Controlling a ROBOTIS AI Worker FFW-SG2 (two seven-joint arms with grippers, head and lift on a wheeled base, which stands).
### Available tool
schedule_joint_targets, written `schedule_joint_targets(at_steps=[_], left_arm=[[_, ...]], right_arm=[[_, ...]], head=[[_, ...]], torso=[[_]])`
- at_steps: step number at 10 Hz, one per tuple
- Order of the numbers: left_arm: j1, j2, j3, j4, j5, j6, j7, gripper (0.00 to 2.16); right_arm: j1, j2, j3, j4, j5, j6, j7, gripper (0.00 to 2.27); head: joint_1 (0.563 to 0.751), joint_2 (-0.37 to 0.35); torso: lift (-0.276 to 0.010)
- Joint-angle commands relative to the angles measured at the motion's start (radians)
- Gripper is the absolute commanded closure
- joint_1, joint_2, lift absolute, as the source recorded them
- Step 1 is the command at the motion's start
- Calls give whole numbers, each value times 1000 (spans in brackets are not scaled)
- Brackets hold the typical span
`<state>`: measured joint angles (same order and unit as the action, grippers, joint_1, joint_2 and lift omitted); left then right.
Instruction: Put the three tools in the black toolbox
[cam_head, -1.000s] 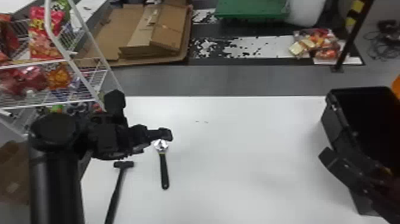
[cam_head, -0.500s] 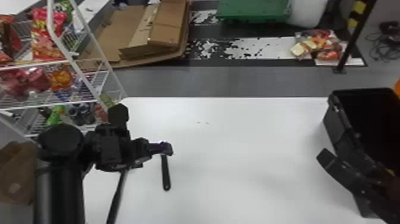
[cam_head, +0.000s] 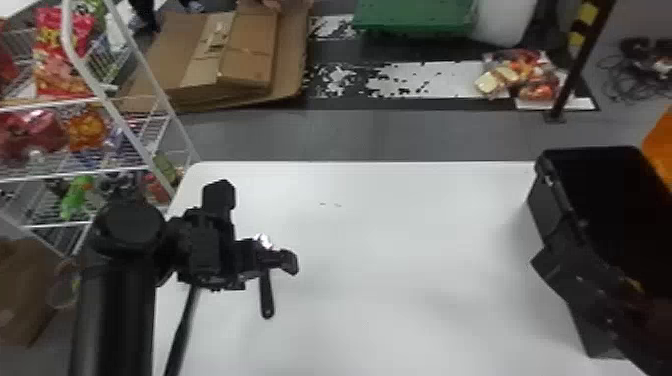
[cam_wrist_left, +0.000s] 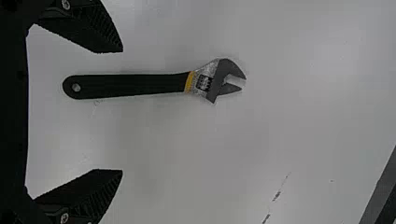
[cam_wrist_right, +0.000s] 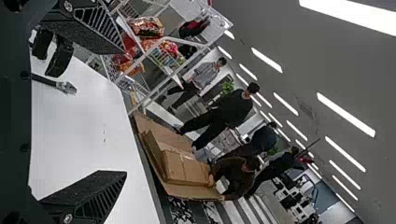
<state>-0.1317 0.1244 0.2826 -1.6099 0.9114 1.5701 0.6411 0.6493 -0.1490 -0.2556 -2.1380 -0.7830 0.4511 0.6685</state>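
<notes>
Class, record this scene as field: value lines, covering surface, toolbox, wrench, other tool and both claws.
Surface: white table
Toolbox: black, open-topped, at the table's right side
Wrench: adjustable, dark handle, yellow band; flat on the table, not held
Other tool: long dark handle, left of the wrench; its far end is hidden behind the left arm
Left claw: open, above the wrench
Right claw: open, nothing between its fingers
</notes>
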Motion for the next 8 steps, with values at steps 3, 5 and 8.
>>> schedule_joint_targets(at_steps=[3, 5, 8], left_arm=[[4, 3, 1, 30, -6, 1, -3, 83], [27, 3, 4, 30, -6, 1, -14, 83], [34, 6, 9, 48, -11, 1, -44, 87]], right_arm=[[4, 0, -2, 1, -5, 2, 3, 80], [4, 0, -1, 1, -5, 2, 3, 80], [4, 0, 2, 1, -1, 2, 5, 80]], head=[[695, 115], [695, 122], [695, 120]], torso=[[-55], [-55], [-55]])
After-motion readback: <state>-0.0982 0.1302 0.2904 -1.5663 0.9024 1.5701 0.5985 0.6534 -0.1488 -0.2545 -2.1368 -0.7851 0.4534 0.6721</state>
